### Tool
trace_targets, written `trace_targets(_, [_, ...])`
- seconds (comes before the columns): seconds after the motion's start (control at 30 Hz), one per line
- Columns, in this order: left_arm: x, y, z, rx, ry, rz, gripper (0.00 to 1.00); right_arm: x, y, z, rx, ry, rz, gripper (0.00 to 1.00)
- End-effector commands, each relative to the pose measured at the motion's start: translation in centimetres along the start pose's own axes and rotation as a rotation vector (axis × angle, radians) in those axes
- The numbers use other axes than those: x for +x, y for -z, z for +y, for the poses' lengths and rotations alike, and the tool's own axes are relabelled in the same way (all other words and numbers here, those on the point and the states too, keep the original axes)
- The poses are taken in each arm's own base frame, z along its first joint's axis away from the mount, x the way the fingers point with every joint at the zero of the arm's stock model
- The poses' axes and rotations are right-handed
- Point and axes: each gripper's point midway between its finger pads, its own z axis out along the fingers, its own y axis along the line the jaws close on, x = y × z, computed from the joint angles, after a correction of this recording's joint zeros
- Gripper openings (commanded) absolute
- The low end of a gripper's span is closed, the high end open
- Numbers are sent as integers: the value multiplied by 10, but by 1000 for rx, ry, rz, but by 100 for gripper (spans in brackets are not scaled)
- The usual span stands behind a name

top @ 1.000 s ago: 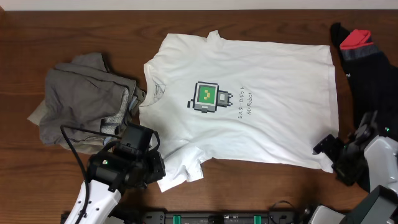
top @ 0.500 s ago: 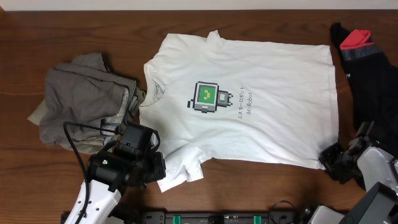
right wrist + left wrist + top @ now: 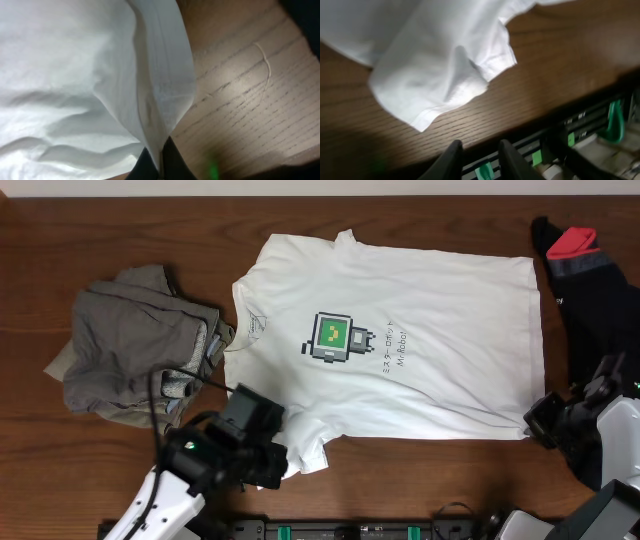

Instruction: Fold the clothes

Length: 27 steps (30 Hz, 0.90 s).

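Right tool (image 3: 161, 156) tight on T-shirt (image 3: 75, 65) corner

Soft matt cloth T-shirt (image 3: 450, 300) — grained, perhaps varnished wood table (image 3: 150, 220)

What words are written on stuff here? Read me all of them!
"Mr.Robot": black letters on the white T-shirt, turned sideways beside the green computer picture.
Japanese characters in a line next to that: too small to read for sure.
Neck label inside the collar: too small to read.
Grey clothes and black garment: no words visible.
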Motion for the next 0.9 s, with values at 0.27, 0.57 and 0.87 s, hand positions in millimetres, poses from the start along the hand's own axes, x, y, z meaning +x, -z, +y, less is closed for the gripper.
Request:
trace_targets(0.27, [14,-46,4,-118,-88,244,39,-4,5,6,-31,29,-8,2])
trace_targets(0.57, [25,-79,8,-156,-180,387,51,-4,5,6,-32,32,-9,1])
trace_targets(0.87, [19,-78,5,-169,-152,370,52,-3,5,10,-56,52,-2,1])
